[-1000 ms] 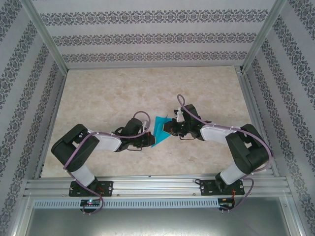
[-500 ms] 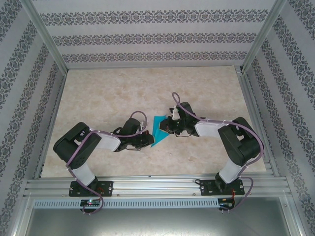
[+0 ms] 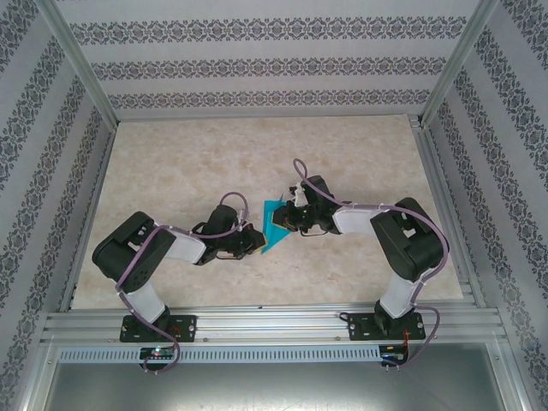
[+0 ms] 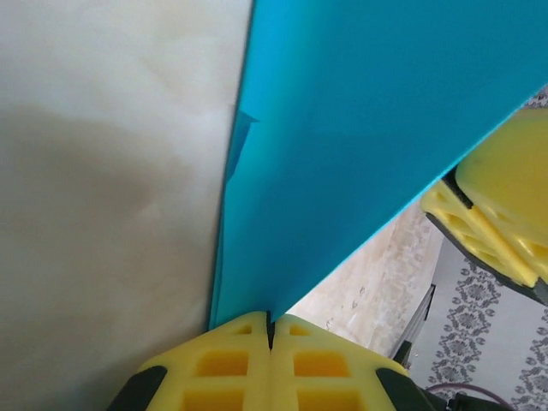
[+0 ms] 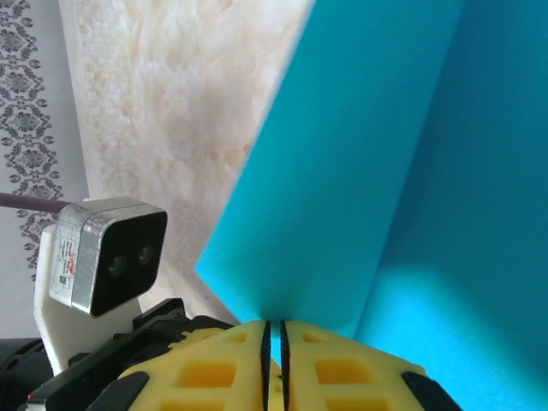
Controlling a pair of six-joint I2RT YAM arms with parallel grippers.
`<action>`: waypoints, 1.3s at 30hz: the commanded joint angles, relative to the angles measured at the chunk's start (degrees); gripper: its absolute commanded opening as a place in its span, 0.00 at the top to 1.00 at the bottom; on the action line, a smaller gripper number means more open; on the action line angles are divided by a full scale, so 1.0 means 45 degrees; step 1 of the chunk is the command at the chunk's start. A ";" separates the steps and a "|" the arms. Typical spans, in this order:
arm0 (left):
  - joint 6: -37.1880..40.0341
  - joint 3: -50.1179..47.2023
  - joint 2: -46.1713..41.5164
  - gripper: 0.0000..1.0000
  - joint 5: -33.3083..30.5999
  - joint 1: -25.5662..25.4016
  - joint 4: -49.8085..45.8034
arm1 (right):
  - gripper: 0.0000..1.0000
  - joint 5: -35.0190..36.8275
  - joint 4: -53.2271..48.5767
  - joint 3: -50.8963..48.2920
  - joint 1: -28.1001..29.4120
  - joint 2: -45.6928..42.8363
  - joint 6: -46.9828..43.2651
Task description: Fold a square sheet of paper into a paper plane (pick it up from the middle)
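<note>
The square sheet of paper is teal-blue, folded to a pointed, triangular outline, and is held up off the table between both arms. My left gripper is shut on its lower edge; in the left wrist view the yellow pads meet on the sheet at the left gripper. My right gripper is slightly open at the opposite side. In the right wrist view the paper enters the thin slit of the right gripper, with a crease running up its right part.
Both arms meet over the middle of the beige marbled table. Patterned walls and aluminium posts enclose the table. The right gripper's yellow fingers show in the left wrist view, and the left wrist camera sits close by in the right wrist view.
The right arm has swung left and slightly farther back, carrying its gripper along the paper. The sheet now stands narrower and more upright. The left gripper stayed nearly in place.
</note>
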 commanded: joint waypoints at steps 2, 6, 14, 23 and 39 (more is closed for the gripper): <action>-0.0905 -0.0323 0.0336 0.97 0.0259 0.0335 0.1263 | 0.85 -0.0350 0.0354 0.0415 0.0131 0.0524 0.0116; -0.0988 -0.0329 0.0386 0.97 0.0369 0.0409 0.1180 | 0.84 -0.0355 0.0415 0.0521 0.0160 0.0654 0.0211; -0.1793 -0.0564 0.0963 0.98 0.0692 0.0565 0.2445 | 0.84 -0.0499 0.0439 0.0788 0.0326 0.0780 0.0199; -0.2175 -0.0822 0.0831 0.99 0.0476 0.0609 0.2596 | 0.84 -0.0494 0.0430 0.1366 0.0292 0.1565 0.0229; -0.2462 -0.1015 0.0723 0.99 0.0368 0.0765 0.2058 | 0.85 -0.0483 0.0454 0.1612 0.0230 0.2371 0.0229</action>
